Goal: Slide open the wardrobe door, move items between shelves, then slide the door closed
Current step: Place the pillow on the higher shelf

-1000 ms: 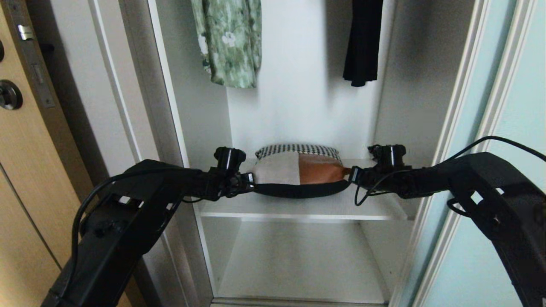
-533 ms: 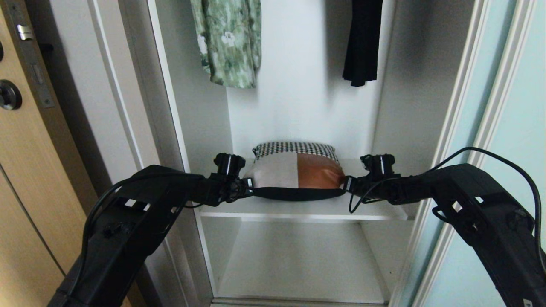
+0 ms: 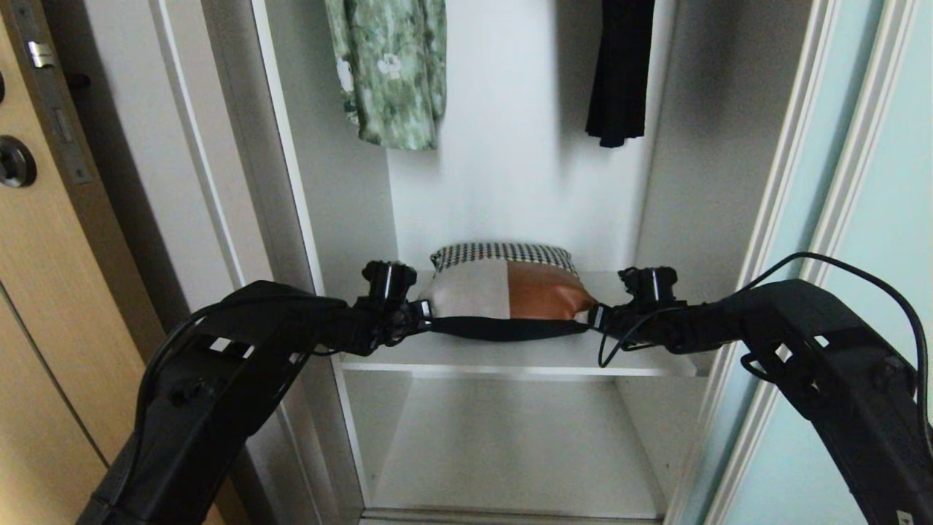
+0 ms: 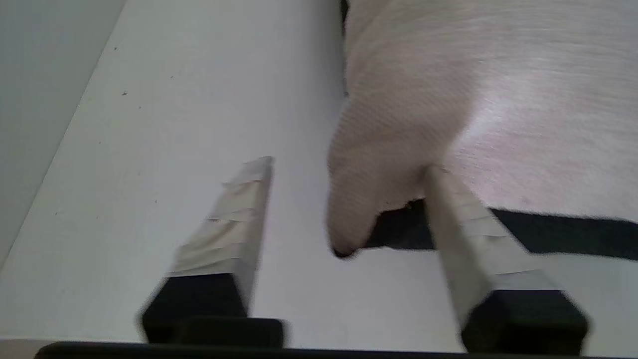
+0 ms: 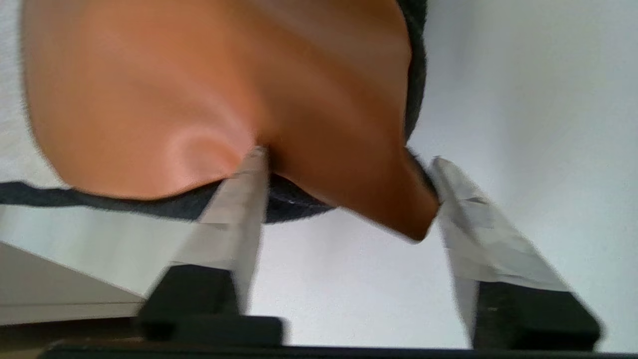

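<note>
Bundle point(image 3: 508, 292): on shelf point(image 3: 510, 357), between both hands.
Left hand point(image 4: 344, 169): parted, straddling its white corner.
Right hand point(image 5: 349, 159): parted, straddling its orange corner.

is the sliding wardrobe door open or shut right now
Open. The sliding wardrobe door sits off to the right, leaving the compartment exposed, with the bundle on the upper shelf in plain view.

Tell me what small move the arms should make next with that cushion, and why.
Probably draw both arms straight back. The cushion rests on the upper shelf, and the left gripper and right gripper stand open at its corners, so it looks placed.
</note>
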Controlling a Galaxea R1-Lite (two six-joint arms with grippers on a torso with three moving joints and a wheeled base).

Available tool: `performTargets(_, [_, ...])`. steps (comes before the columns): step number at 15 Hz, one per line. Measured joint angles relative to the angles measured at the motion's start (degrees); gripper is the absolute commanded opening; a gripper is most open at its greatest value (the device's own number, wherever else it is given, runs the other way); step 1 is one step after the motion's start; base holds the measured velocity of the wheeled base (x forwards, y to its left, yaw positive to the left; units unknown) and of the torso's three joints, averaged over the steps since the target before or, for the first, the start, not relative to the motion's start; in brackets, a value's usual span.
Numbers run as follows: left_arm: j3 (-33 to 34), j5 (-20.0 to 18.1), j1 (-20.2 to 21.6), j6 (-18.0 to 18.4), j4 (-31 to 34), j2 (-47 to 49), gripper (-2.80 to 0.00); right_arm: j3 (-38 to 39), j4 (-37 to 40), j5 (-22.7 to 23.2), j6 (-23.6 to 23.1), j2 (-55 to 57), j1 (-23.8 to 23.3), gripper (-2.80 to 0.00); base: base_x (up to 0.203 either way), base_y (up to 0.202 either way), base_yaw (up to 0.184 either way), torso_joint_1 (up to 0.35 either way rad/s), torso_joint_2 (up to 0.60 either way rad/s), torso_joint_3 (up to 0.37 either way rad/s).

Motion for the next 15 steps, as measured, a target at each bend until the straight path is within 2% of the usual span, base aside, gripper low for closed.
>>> performTargets(5, [8.95, -0.24, -0.64, 1.34, -9.22, -5.97, 0.0, 11.52, -7.29, 0.22, -0.2, -6.27, -0.12, 0.0, 0.0, 0.0, 0.0, 0.0, 0.0, 0.0])
performTargets(9, [11.93, -0.05, -0.72, 1.73, -10.31, -11.61, 0.0, 19.97, -9.95, 0.55, -0.01, -12.26, -0.15, 0.0, 0.0, 0.0, 0.0, 0.0, 0.0, 0.0])
performTargets(10, [13.09, -0.03, -0.85, 1.77, -10.31, -13.29, -2.8, 22.32, -11.12, 0.6, -0.04, -13.61, -0.06, 0.0, 0.0, 0.0, 0.0, 0.0, 0.0, 0.0])
performTargets(11, [14.78, 0.03, -1.03, 1.74, -10.28, -15.19, -2.8, 24.86, -12.25, 0.62, -0.06, -15.04, -0.01, -2.8, 0.0, 0.0, 0.0, 0.0, 0.0, 0.0])
performTargets(15, [23.63, 0.36, -2.36, 2.17, -9.81, -24.12, -2.8, 37.84, -16.82, 0.68, -0.96, -23.75, 0.55, -2.8, 0.0, 0.0, 0.0, 0.0, 0.0, 0.0])
